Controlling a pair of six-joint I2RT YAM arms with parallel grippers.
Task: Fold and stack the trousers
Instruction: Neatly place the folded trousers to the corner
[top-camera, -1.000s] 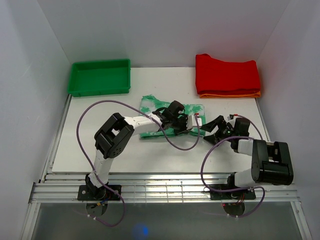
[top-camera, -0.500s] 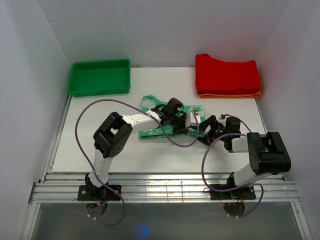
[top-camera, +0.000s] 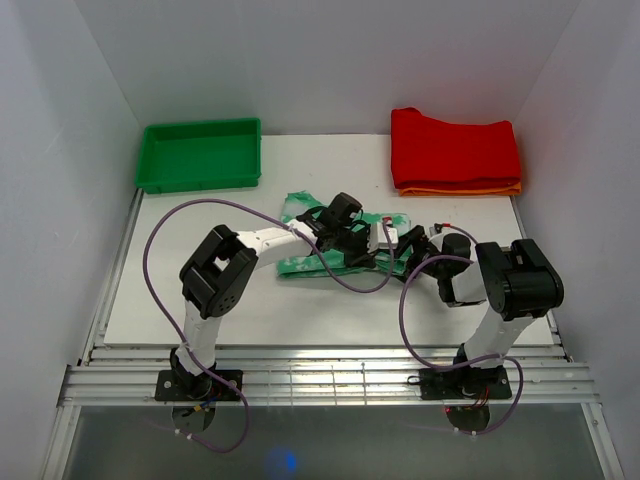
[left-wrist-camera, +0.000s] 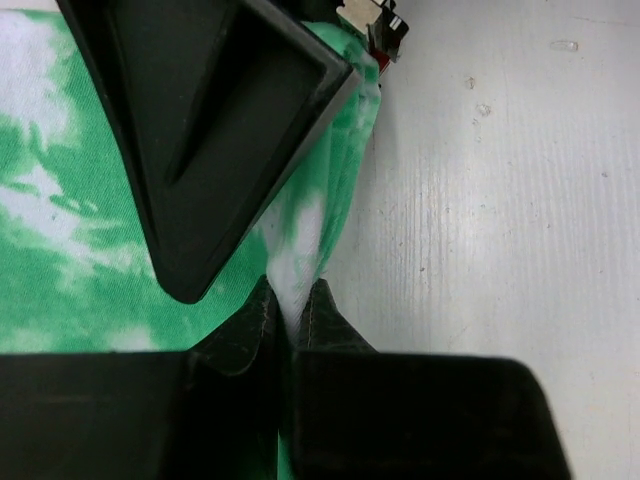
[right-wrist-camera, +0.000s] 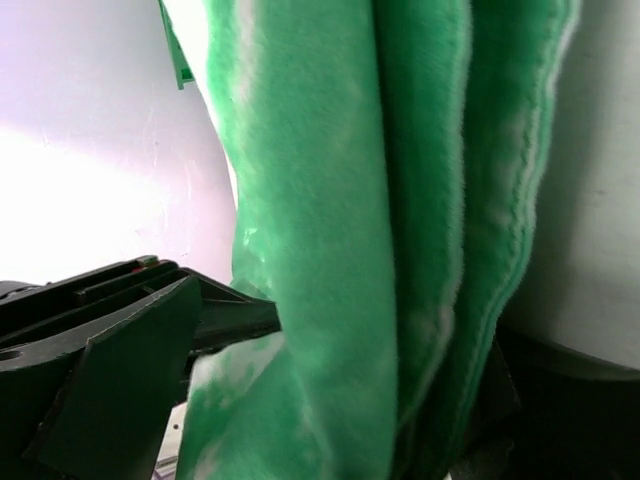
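The trousers, mint green with white blotches, lie folded in a band on the white table. My left gripper is over their right part and is shut on a white fold of the cloth; its fingertips pinch that fold a little above the table surface. My right gripper is at the trousers' right end. In the right wrist view the stacked cloth layers fill the gap between its jaws and hang loose, not pinched flat.
A green bin stands at the back left. A red folded garment lies on an orange one at the back right. The right gripper's black finger sits close above the left gripper's pinch. Purple cables loop over the table.
My right gripper has moved left from the bare table to the trousers' right end, and the cloth now sits between its jaws. My left gripper has stayed pinched on the cloth and shifted slightly.
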